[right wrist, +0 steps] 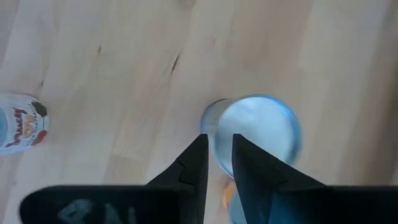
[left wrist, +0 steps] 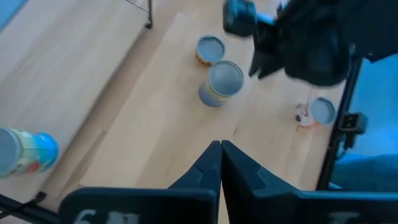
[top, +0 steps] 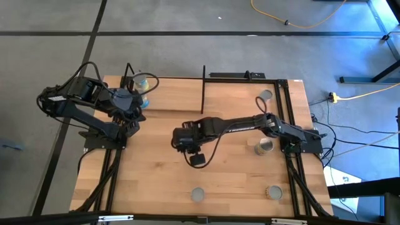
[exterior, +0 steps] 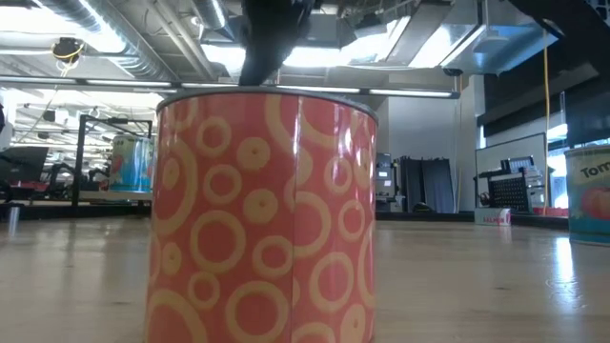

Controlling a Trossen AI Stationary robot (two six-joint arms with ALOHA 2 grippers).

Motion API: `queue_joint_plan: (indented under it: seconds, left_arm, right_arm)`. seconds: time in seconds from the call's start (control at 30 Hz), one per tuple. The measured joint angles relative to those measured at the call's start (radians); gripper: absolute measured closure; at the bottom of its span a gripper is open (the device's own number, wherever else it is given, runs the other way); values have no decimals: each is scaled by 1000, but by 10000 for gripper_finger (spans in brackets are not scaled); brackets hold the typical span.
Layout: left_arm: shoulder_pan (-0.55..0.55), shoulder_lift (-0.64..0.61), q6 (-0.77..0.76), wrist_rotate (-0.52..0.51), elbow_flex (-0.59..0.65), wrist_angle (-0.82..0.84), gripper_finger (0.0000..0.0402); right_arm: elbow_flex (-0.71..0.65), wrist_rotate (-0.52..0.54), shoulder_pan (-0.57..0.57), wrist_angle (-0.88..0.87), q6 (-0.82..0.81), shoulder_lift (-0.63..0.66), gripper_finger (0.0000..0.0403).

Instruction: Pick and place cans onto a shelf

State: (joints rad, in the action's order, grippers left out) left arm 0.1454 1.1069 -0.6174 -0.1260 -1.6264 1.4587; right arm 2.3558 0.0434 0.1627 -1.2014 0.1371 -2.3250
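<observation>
An orange-red can with ring patterns (exterior: 262, 219) stands on its base near the table's front edge (top: 197, 195); its silver top (right wrist: 258, 137) shows in the right wrist view. My right gripper (top: 199, 160) hangs above and just behind it, fingers (right wrist: 219, 155) pointing down, a narrow gap between them, touching nothing. My left gripper (left wrist: 221, 152) is shut and empty at the table's far left (top: 132, 107), beside the shelf (top: 169, 94). A blue and tan can (top: 142, 81) stands on the shelf's left end.
More cans stand on the right half of the table: one at the far right (top: 265, 97), one mid right (top: 265, 145), one near the front right (top: 273, 192). A white and red can (right wrist: 18, 121) shows in the right wrist view. Black rods (top: 203, 87) frame the shelf.
</observation>
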Motion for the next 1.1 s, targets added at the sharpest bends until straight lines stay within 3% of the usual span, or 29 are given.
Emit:
queue_joint_plan:
  seconds: [0.27, 0.37, 0.77, 1.1]
  left_arm:
    - [0, 0, 7, 17, 0, -2, 351]
    - [0, 15, 123, 2, 0, -19, 341]
    - [34, 178, 697, -8, 0, -206, 341]
    - [98, 416, 791, -7, 0, -224, 344]
  right_arm:
    - [0, 154, 0, -43, -44, 139, 330]
    - [0, 197, 0, -87, -77, 202, 330]
    - [0, 200, -1, -210, -106, 491, 330]
    - [1, 194, -3, -297, -109, 673, 330]
